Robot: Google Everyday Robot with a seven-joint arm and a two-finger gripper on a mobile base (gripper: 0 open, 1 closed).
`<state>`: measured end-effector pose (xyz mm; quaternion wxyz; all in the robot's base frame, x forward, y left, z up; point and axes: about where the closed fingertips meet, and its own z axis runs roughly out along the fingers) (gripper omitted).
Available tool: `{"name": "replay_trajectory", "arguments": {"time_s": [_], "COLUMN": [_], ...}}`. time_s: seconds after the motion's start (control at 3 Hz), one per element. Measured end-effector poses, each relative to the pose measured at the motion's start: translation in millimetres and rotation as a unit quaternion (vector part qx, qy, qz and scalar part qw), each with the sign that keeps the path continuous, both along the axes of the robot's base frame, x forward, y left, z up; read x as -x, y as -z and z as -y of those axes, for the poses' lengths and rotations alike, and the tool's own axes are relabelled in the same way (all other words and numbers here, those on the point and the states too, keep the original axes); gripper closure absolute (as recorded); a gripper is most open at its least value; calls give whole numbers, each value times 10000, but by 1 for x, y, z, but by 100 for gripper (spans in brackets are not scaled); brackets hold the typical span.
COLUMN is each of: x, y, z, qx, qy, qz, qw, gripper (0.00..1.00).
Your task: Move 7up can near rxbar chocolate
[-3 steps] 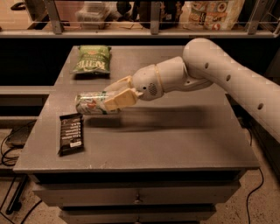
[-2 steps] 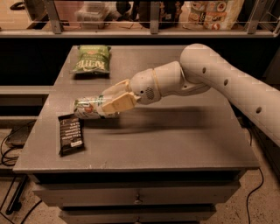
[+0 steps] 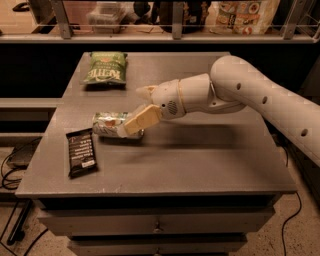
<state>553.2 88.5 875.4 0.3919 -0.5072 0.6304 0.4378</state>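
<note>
The 7up can [image 3: 107, 124] lies on its side on the grey table [image 3: 200, 160], left of the middle. The rxbar chocolate [image 3: 81, 151], a flat black bar with white lettering, lies just in front of and left of the can, a small gap apart. My gripper [image 3: 144, 106] is at the can's right end. Its jaws are spread wider than the can. The front finger [image 3: 141, 120] covers the can's end and the rear finger [image 3: 146, 91] stands clear behind it. The can rests on the table.
A green crinkled chip bag [image 3: 105, 67] lies at the table's back left. A shelf rail with boxes and packets [image 3: 240, 15] runs behind the table. Drawers [image 3: 157, 225] are below the front edge. Cables [image 3: 12, 165] lie on the floor at the left.
The can has come down onto the table beside the black bar. The fingers have spread apart from it, and the arm has shifted slightly right.
</note>
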Motion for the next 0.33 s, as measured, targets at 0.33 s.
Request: {"name": "replay_trajectory", "arguments": {"time_s": [0.33], "x": [0], "y": [0], "z": [0], "qx": [0], "qy": [-1], "qz": [0], "qw": [10000], "gripper": [0]}}
